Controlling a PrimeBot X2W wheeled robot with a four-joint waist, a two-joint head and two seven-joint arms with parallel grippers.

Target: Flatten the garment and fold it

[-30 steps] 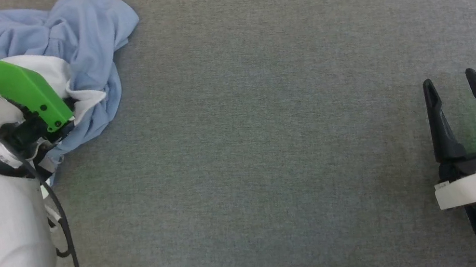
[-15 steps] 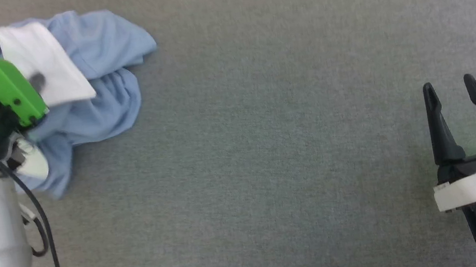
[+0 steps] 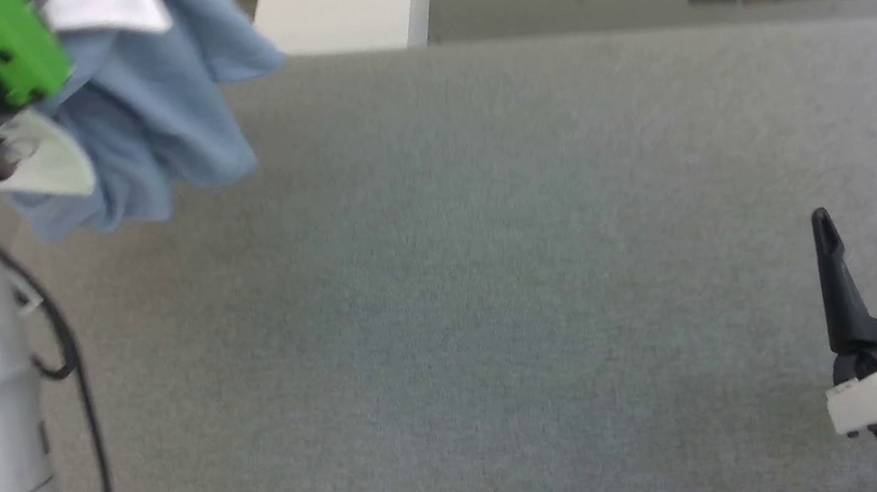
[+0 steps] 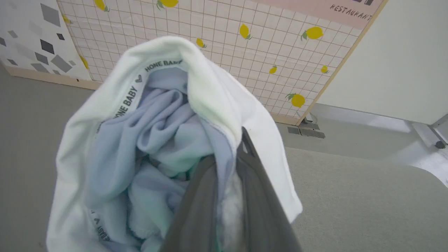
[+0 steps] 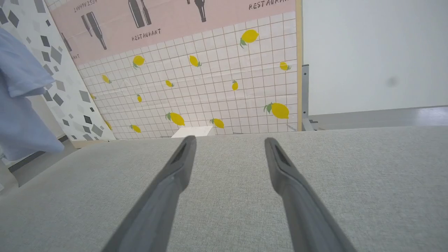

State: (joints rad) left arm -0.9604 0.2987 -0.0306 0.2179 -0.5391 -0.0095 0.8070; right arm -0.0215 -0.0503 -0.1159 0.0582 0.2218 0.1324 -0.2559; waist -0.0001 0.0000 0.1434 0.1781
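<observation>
Shirt (image 3: 150, 143) hangs bunched above table (image 3: 497, 272).
Wrist view: left gripper (image 4: 227, 150) clamped on collar (image 4: 210, 87). Head view: right gripper (image 3: 859, 226) spread over table.

In the head view the shirt (image 3: 150, 143) is cut off by the top edge, so its upper end is lost, and the whole picture is softly blurred. The green bracket (image 3: 1, 43) just left of the shirt is cropped by the same edge. In the left wrist view the left gripper (image 4: 225, 150) is half buried in the shirt. Its inner faces are covered by pinched cloth, and its base and the shirt's lower folds are cut by the bottom edge. The lettering on the neck tape (image 4: 127, 103) is partly lost in a fold. Far right of the shirt, the right gripper (image 3: 857, 215) is cropped at its wrist. The shirt's lowest fold hangs clear of the grey surface (image 3: 453, 279).
</observation>
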